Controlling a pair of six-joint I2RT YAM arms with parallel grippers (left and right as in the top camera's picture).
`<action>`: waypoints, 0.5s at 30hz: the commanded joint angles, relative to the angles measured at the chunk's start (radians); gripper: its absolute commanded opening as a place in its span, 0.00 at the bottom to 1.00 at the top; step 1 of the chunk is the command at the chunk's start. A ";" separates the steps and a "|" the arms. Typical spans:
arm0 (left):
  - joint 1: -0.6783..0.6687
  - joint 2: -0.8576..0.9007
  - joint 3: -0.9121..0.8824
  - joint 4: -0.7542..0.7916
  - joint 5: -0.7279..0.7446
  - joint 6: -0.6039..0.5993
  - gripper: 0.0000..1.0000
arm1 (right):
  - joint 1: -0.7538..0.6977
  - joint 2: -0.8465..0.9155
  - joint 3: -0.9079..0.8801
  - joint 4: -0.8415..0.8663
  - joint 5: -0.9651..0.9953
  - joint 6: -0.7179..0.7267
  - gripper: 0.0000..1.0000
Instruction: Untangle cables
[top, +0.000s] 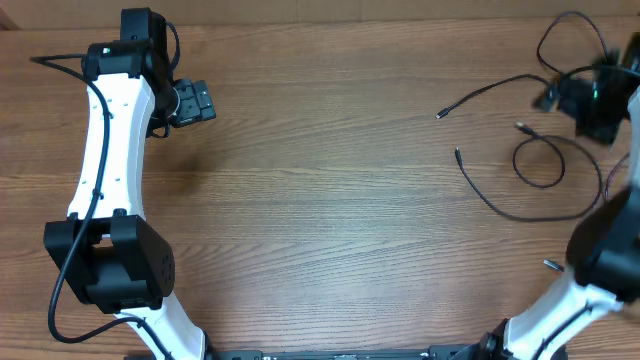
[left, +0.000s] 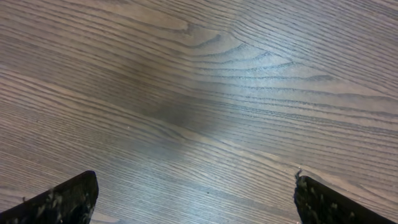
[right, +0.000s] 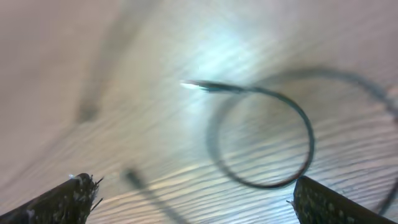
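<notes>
Several thin black cables lie on the wooden table at the right. One runs from a plug end up to the right. Another forms a loop with a silver-tipped end, and runs on to another plug end. My right gripper is open and hovers above the cables at the far right. The right wrist view is blurred and shows the looped cable with its plug end between the open fingers. My left gripper is open over bare wood at the far left.
A thin black cable on the table curls at the top right corner. A small silver-tipped plug sticks out beside the right arm's base. The left arm stretches along the left side.
</notes>
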 joint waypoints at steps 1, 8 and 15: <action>-0.005 0.013 0.011 0.004 -0.005 -0.010 1.00 | 0.082 -0.153 0.014 0.000 0.025 -0.016 1.00; -0.005 0.013 0.011 0.004 -0.005 -0.010 1.00 | 0.181 -0.185 0.013 -0.034 0.025 -0.016 1.00; -0.005 0.013 0.011 0.004 -0.005 -0.010 1.00 | 0.185 -0.184 0.013 -0.034 0.024 -0.008 1.00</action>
